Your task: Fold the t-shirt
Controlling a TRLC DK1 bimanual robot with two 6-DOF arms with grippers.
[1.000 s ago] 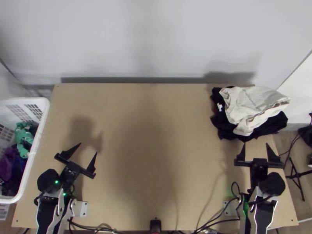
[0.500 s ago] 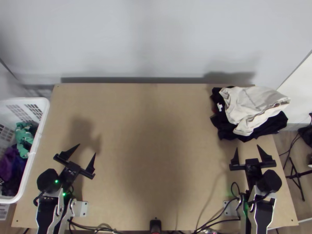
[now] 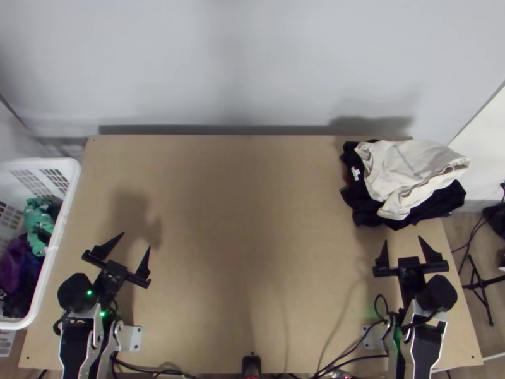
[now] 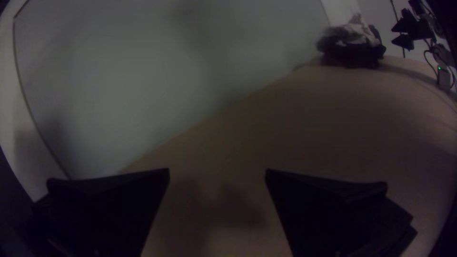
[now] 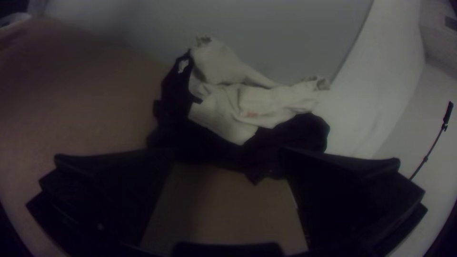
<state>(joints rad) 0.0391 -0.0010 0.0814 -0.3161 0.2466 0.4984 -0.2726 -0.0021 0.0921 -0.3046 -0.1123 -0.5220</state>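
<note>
Two grippers stand at opposite sides of a light wooden table [image 3: 221,189], with laundry beyond one and beside the other. The left gripper [image 3: 136,240] has its fingers spread wide above the near left part of the tabletop; the right gripper [image 3: 403,239] is also parted wide, its tips near the front of a clothing pile. There, a cream garment [image 3: 410,167], loosely folded and rumpled, lies on dark garments [image 3: 435,205] that show a pale tag [image 3: 355,172]. The heap takes up the far right corner and juts past the table's edge. In the dim wrist views, the cream piece may be the t-shirt, though its cut is hard to make out. A white basket [image 3: 71,180] borders the left edge, holding green cloth [image 3: 39,221] and purple cloth [image 3: 12,262]. Cables [image 3: 148,367] and a small black device [image 3: 251,365] line the near edge; a black stand [image 3: 483,285] rises off the right side.
</note>
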